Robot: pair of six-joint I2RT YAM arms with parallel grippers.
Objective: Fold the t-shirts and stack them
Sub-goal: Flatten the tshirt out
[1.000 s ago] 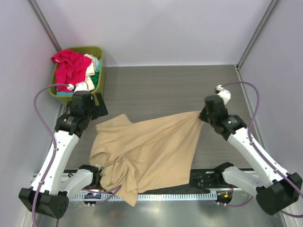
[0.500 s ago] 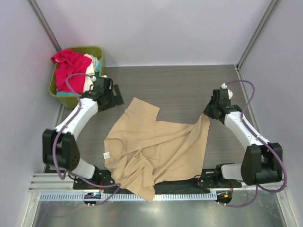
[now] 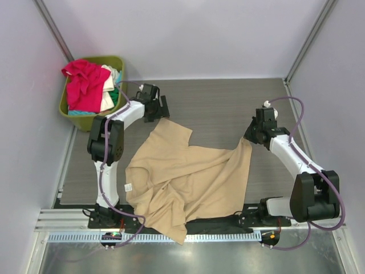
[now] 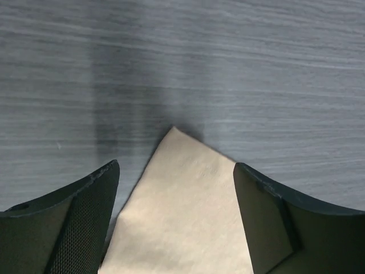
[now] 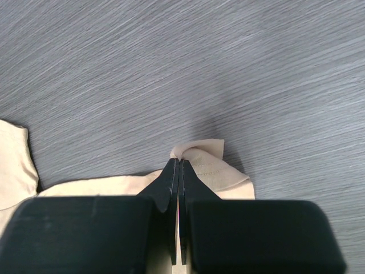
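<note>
The tan t-shirt (image 3: 182,177) lies spread out but crumpled in the middle of the grey table (image 3: 217,100). Its near part hangs over the table's edge at 6 o'clock. A small white label (image 3: 129,186) shows on the shirt at about 9 o'clock.

The left gripper (image 3: 162,108) sits at about 11 o'clock from the shirt's middle, right at the shirt's far corner. In the left wrist view this gripper (image 4: 174,171) has its two dark fingers (image 4: 85,217) spread wide apart. The pointed corner of the tan t-shirt (image 4: 182,217) lies flat on the table between them. The fingers are not squeezing it (I cannot tell if they touch the cloth at all).

The right gripper (image 3: 249,137) is at about 2 o'clock from the shirt's middle. In the right wrist view this gripper (image 5: 179,171) is pinched tight, and a little folded bit of the tan t-shirt (image 5: 217,171) with a stitched hem pokes out beside the tips. So it has hold of that edge of the shirt.

An olive-green basket (image 3: 67,110) stands in the table's corner at 10 o'clock. A pink-red t-shirt (image 3: 82,83) is heaped in it. A cream-white t-shirt (image 3: 108,85) and a bit of a teal-green t-shirt (image 3: 116,94) are tucked in at its 3 o'clock side.
</note>
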